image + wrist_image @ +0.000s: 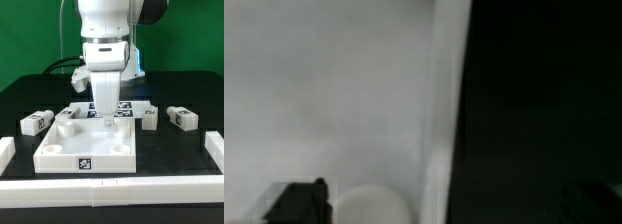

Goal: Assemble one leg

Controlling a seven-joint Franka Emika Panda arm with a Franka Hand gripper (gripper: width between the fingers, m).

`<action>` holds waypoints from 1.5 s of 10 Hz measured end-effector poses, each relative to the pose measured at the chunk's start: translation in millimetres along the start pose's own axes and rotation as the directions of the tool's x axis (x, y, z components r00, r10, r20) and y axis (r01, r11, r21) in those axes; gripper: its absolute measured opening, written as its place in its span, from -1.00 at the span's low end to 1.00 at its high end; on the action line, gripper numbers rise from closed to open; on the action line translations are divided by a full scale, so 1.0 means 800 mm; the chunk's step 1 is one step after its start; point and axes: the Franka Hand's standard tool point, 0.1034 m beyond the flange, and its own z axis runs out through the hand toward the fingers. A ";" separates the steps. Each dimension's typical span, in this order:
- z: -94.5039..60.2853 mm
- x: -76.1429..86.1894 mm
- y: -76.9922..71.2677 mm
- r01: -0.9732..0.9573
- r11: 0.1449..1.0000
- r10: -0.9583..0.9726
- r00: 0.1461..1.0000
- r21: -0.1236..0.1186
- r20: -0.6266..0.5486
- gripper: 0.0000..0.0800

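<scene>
Several white tagged legs lie on the black table in the exterior view: one (37, 122) at the left, one (182, 117) at the right, one (148, 117) by the panel's right edge, and one at the panel's back left corner. My gripper (105, 120) points straight down over the far middle of the large white panel (70, 150). In the blurred wrist view my gripper (446, 208) has its dark fingers (299, 204) wide apart. It hangs over the panel's white surface (331, 90), with black table beside it. A pale rounded shape (375, 206) sits by one finger; I cannot tell what it is.
White rails border the table at the front (110, 188), the exterior view's left (5, 150) and its right (215, 148). The panel has round corner sockets (122, 152). A green backdrop stands behind the arm.
</scene>
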 end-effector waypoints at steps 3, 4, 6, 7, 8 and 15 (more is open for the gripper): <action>0.015 -0.013 0.001 -0.025 1.000 0.025 1.000 0.016 -0.008 0.62; 0.015 -0.013 0.003 -0.030 0.999 0.030 1.000 0.013 -0.007 0.62; 0.016 -0.013 0.002 -0.030 0.999 0.030 1.000 0.015 -0.007 -0.02; 0.016 -0.013 0.002 -0.030 0.999 0.030 1.000 0.015 -0.007 -0.51; 0.016 -0.013 0.002 -0.030 0.999 0.030 1.000 0.015 -0.007 -0.51; 0.014 -0.013 0.004 -0.030 1.000 0.030 1.000 0.007 -0.007 -0.85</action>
